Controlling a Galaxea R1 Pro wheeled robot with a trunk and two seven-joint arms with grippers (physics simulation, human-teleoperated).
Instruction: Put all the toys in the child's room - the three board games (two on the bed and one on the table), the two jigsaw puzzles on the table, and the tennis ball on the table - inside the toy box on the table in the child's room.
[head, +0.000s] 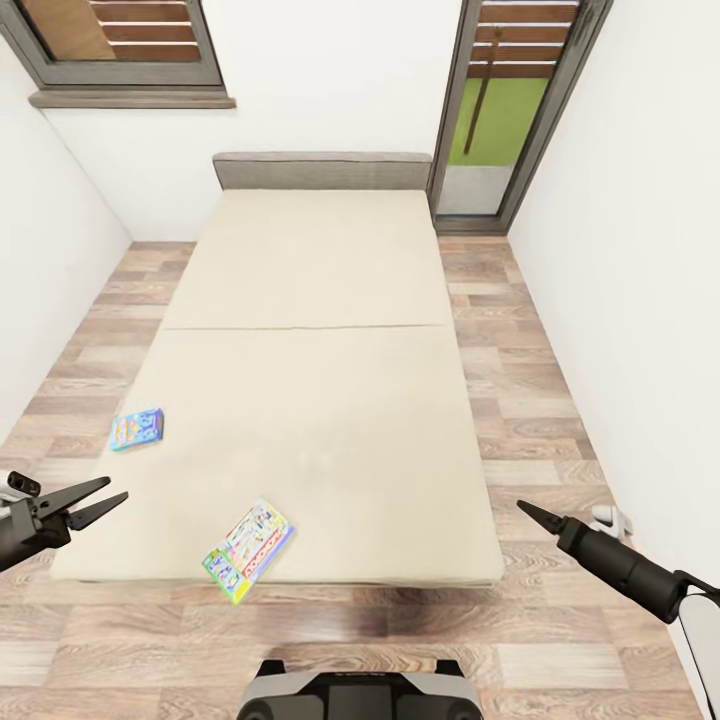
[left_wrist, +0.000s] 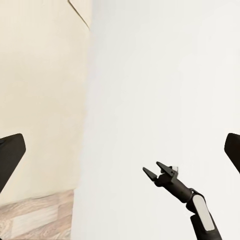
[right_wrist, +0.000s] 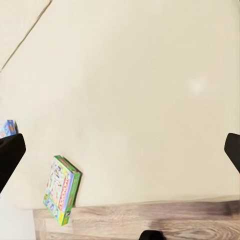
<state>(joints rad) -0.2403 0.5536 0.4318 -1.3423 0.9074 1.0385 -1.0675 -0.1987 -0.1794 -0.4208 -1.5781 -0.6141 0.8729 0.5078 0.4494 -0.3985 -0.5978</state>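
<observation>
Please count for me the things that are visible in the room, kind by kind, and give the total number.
Board games on the bed: 2 (blue box, Monopoly box at the foot edge)
Beds: 1
Windows or glass doors: 2 (window, glass door)
Grippers: 2 (left gripper, right gripper)
Total: 7

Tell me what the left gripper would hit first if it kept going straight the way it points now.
Probably nothing soon. The open left gripper points across the front of the bed, seemingly above the mattress. In its wrist view, the right gripper and the white wall lie ahead. Depth is unclear.
</observation>
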